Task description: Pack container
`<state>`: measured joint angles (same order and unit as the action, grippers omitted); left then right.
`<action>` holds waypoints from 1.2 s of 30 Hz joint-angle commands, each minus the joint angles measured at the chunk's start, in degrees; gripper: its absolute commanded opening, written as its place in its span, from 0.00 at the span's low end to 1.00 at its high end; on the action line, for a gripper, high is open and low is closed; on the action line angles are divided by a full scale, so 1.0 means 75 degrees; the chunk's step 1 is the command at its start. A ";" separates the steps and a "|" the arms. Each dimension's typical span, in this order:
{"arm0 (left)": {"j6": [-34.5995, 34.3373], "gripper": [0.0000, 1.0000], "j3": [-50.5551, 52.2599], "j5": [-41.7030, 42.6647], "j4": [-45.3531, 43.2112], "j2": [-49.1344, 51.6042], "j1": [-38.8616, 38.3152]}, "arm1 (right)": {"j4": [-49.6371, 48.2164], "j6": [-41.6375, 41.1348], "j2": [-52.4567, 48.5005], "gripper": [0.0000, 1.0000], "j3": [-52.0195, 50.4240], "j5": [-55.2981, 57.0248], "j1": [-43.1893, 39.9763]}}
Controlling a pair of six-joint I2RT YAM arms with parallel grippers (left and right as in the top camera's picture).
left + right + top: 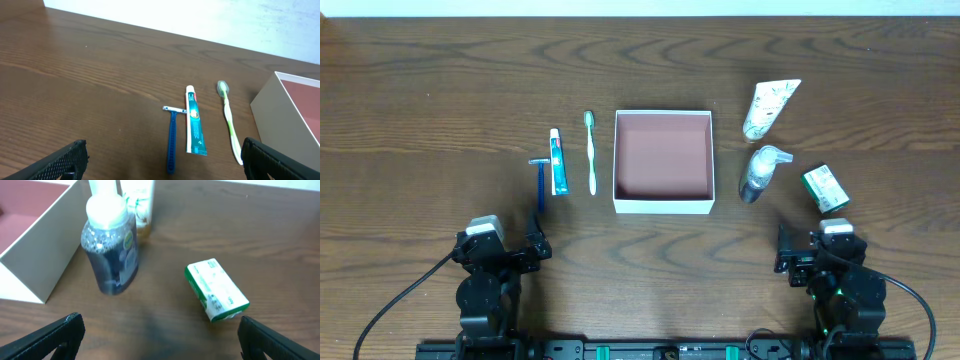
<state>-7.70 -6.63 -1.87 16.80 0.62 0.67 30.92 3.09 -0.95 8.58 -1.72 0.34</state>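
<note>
Bottom of the overhead frame: left gripper (505,243) and right gripper (820,247), both with jaws spread wide, holding nothing. Centre of frame: the container (663,206), open-topped, flat on the table (420,100); we find nothing inside it. We judge it light, stiff but crushable card, best pinched over one thin wall at the rim, or left standing. Left of it: razor (540,185), toothpaste (558,162), toothbrush (591,152). Right of it: carton (825,187), pump bottle (760,173); farthest, upper right, a squeeze tube (770,108).

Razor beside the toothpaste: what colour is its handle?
The razor has a blue handle and a pale head; the left wrist view shows it best.
</note>
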 commanded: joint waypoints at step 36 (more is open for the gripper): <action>-0.0233 0.98 -0.5610 0.0259 0.0764 0.6656 0.0041 | 0.0117 -0.0533 -0.7082 0.99 0.6181 -0.2570 0.0055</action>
<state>-11.25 -44.34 1.41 21.65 47.09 0.67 29.69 -5.37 -47.81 47.48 -21.02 0.34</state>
